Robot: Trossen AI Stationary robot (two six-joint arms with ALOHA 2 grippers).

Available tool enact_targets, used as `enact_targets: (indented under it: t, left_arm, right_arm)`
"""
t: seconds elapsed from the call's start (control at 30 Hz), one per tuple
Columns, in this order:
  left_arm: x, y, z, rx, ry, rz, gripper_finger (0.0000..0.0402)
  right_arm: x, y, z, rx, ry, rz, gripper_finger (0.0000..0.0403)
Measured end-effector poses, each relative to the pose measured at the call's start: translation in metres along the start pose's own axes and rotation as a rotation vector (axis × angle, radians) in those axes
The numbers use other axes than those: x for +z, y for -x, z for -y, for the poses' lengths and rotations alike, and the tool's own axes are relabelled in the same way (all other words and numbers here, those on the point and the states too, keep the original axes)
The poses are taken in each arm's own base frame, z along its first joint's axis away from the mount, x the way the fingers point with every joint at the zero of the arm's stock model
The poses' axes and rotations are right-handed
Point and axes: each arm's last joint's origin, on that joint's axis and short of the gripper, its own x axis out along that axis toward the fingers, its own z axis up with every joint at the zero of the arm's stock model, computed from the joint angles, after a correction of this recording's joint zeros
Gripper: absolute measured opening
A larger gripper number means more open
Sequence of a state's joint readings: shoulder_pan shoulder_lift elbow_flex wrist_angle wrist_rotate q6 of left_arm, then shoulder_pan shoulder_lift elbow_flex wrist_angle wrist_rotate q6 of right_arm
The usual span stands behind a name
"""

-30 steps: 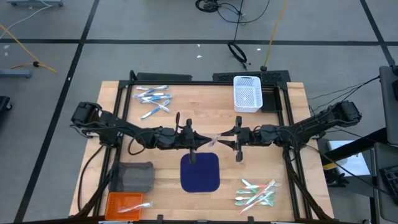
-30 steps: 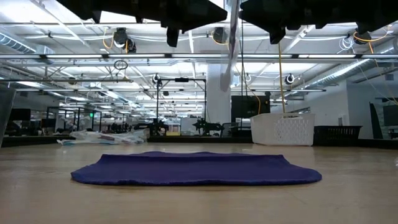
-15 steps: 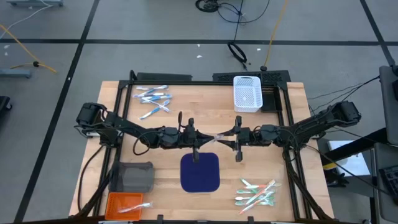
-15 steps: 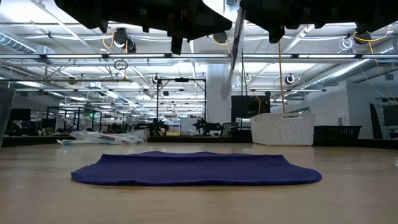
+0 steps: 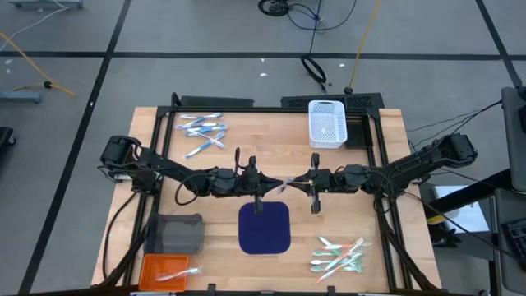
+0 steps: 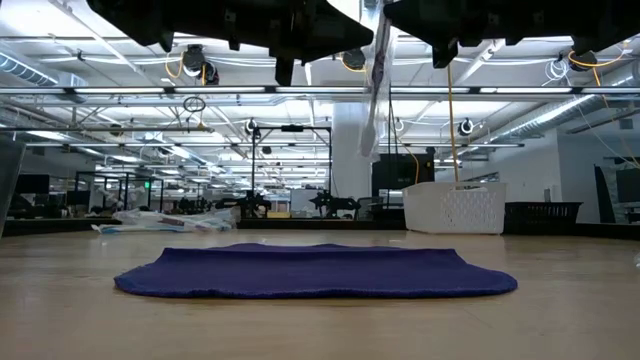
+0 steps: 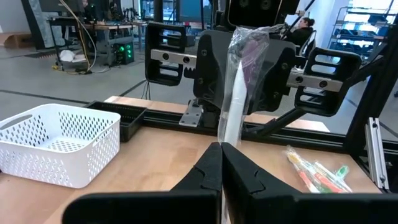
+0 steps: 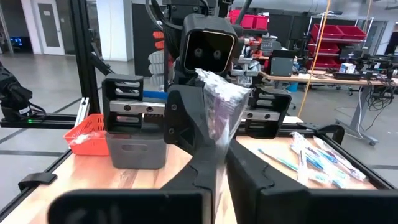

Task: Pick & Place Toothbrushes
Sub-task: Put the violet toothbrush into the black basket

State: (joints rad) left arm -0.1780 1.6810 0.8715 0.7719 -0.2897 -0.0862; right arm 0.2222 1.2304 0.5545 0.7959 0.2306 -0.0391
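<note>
Wrapped toothbrush hangs mid-air above navy mat, pinched from both sides: left gripper clamped at 9 o'clock, right gripper clamped at 3. We see the clear wrapper in wrist views. Loose toothbrushes lie at mat's 4 o'clock.

Wrapped toothbrush held upright mid-air above table centre; loose toothbrushes piled front-right, packaged ones back-left.
</note>
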Motion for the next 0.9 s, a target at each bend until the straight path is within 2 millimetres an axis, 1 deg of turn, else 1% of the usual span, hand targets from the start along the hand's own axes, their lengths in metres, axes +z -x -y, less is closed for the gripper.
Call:
enact_targets:
  t: [0.13, 0.27, 0.37, 0.6, 0.73, 0.9]
  left_arm:
    - [0.0, 0.0, 0.0, 0.0, 0.0, 0.0, 0.0009]
    - [0.0, 0.0, 0.0, 0.0, -0.002, 0.0, 0.0032]
    - [0.0, 0.0, 0.0, 0.0, -0.011, -0.002, 0.0064]
    - [0.0, 0.0, 0.0, 0.0, -0.006, -0.004, 0.0144]
    - [0.0, 0.0, 0.0, 0.0, -0.011, -0.006, 0.0174]
    - [-0.001, 0.0, 0.0, 0.0, -0.004, -0.006, 0.0188]
  right_arm:
    - [0.0, 0.0, 0.0, 0.0, 0.01, 0.0, 0.0007]
    - [-0.001, 0.0, 0.0, 0.0, 0.012, -0.006, 0.0007]
    - [-0.002, 0.0, 0.0, -0.003, 0.015, -0.017, 0.0007]
    - [0.004, 0.004, 0.001, -0.009, 0.03, -0.012, 0.0007]
    - [0.007, 0.011, 0.005, -0.075, 0.04, -0.04, 0.0007]
    - [0.016, 0.024, 0.012, -0.174, 0.052, -0.075, 0.0007]
